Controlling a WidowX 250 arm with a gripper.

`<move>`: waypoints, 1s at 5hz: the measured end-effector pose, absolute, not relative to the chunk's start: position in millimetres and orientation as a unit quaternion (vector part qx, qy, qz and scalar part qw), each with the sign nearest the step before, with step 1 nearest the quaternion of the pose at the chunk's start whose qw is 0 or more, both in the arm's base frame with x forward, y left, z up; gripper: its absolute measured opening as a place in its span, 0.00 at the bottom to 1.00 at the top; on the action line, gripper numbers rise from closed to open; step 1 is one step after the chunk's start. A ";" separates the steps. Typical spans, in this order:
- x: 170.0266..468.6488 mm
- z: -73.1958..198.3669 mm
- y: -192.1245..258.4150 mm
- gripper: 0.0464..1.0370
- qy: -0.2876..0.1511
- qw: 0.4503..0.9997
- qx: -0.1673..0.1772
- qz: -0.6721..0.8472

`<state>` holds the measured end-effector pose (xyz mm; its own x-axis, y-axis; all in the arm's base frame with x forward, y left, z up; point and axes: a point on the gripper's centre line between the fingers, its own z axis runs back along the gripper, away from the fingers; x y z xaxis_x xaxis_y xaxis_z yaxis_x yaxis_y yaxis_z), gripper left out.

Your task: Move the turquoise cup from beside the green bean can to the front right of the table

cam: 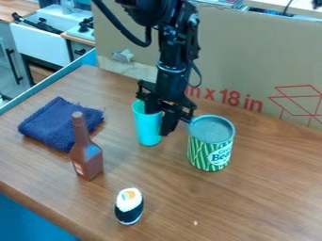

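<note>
Brown table (264,197): we see the gripper (159,121) at the blue cup's (146,131) top; we can't tell if it pinches.

Wooden table (258,197) (cloth (60,123), bottle (87,153), can (211,143) atop)

brown bottle (86,155) beside dark blue cloth (58,123)

One cup (147,132), one can (202,151), one bottle (87,159), one cloth (55,126), one sushi piece (129,205).
</note>
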<state>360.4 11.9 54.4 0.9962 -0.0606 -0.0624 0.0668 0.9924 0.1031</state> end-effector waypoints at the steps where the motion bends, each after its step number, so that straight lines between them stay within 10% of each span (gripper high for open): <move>1: 357.0 51.7 10.6 0.12 0.036 0.998 0.048 -0.030; 5: 322.2 137.0 -59.6 0.06 -0.063 0.992 0.013 -0.111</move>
